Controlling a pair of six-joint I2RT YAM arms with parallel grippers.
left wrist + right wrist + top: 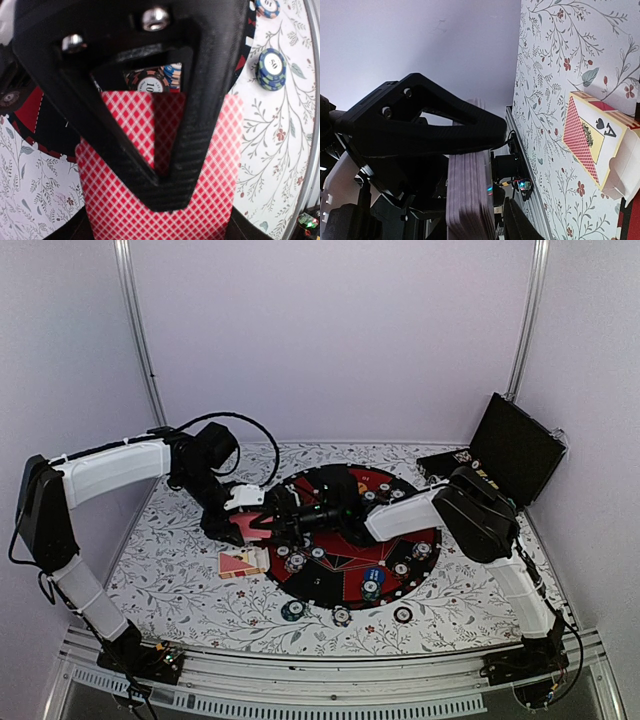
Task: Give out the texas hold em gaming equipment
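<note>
My left gripper (250, 523) is shut on a deck of red-backed playing cards (112, 200) and holds it over the left edge of the round red-and-black mat (400, 585). In the left wrist view the fingers (165, 195) clamp the deck flat. My right gripper (283, 520) reaches in from the right. Its jaws stand on either side of the deck's edge (470, 200), with a thin gap on the lower side. Poker chips lie on the mat, among them a blue stack (372, 580) (271, 69). Three more chips (292, 611) sit on the cloth in front of the mat.
An open card box (240, 562) (592, 142) showing an ace of spades lies on the floral cloth just left of the mat. The black hinged case (515, 445) stands open at the back right. The frame rail (330, 665) runs along the near edge.
</note>
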